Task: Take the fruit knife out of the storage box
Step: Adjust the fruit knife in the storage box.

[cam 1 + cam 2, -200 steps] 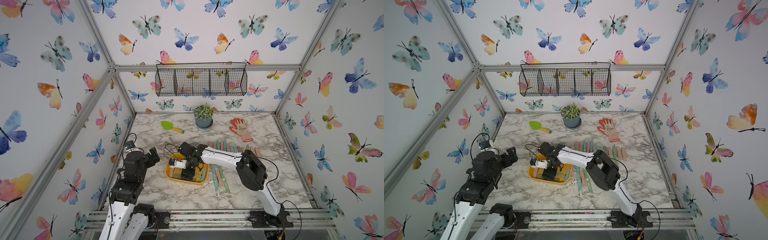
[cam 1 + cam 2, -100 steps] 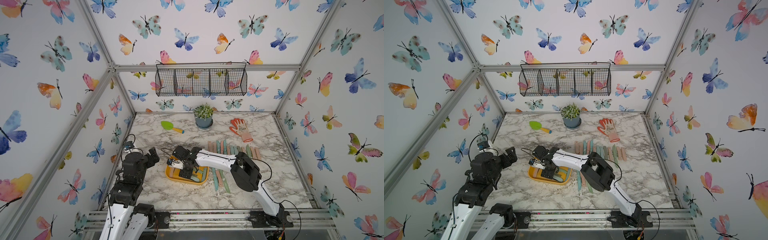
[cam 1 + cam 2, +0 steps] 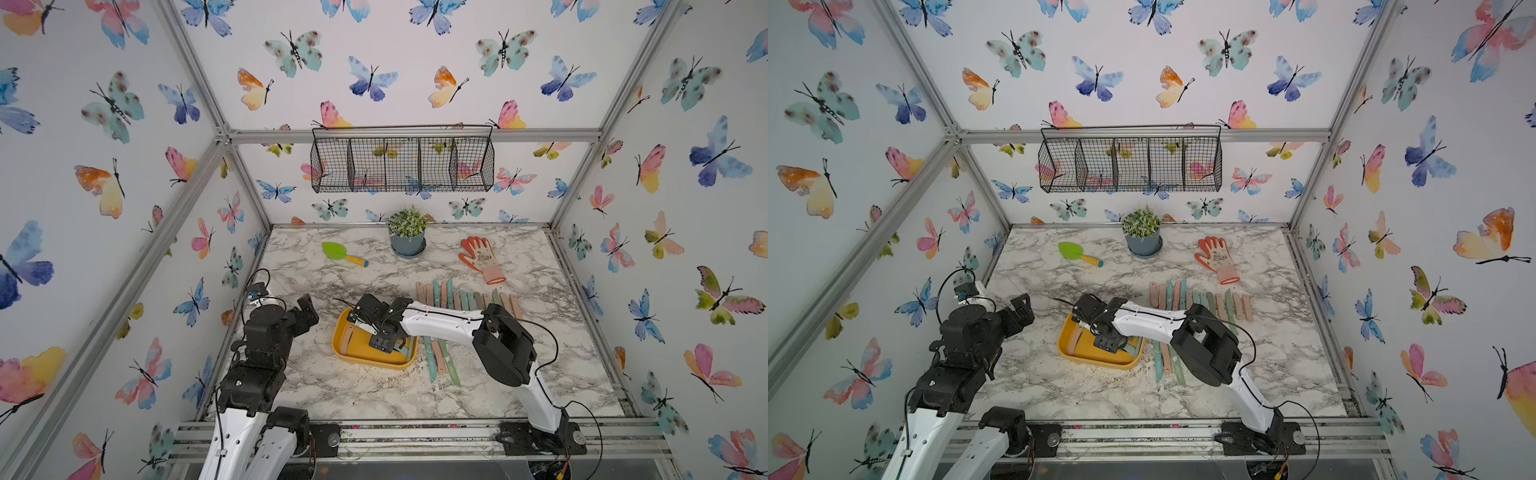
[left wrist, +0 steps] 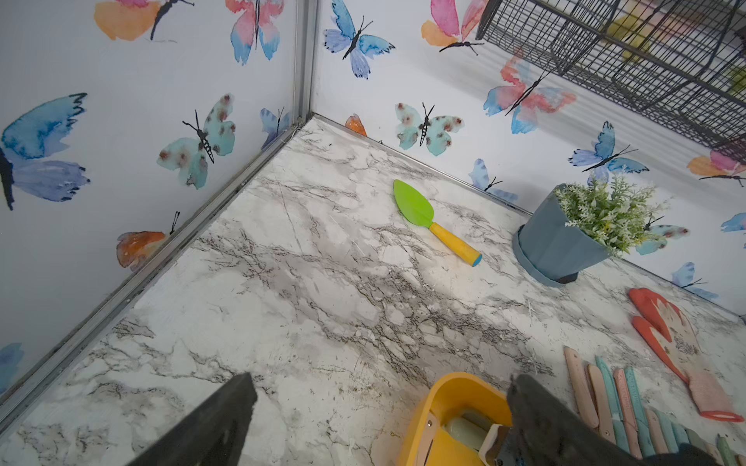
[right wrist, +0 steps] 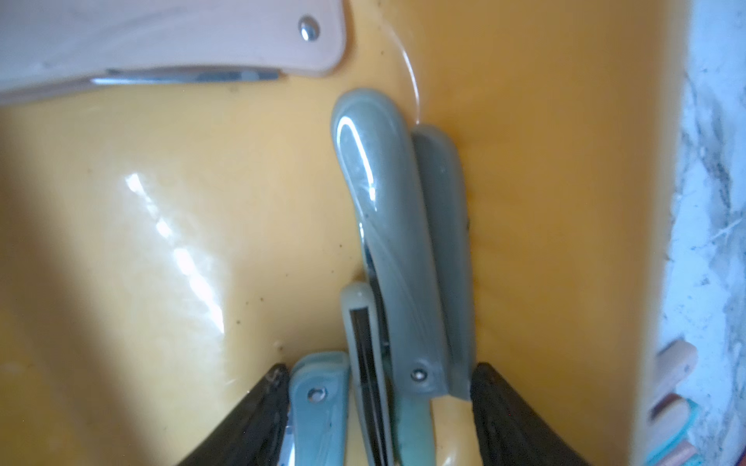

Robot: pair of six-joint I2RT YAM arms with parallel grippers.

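While the right gripper [image 5: 379,367] is set low inside the box [image 3: 357,347], its fingers are spread wide and nothing is gripped. A grey knife [image 5: 387,226] and a teal knife [image 5: 319,407], both folded, lie between them on the box floor. If closed here, several knives could be pinched together, or one squeezed out sideways. The left gripper [image 4: 381,379] is likewise spread wide, empty. No writing can be read.

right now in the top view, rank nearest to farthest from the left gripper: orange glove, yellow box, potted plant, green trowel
1. shallow yellow-orange plastic storage box, beside the left gripper
2. green plastic trowel with yellow handle, back left
3. blue-grey potted plant, back centre
4. orange fabric glove, back right
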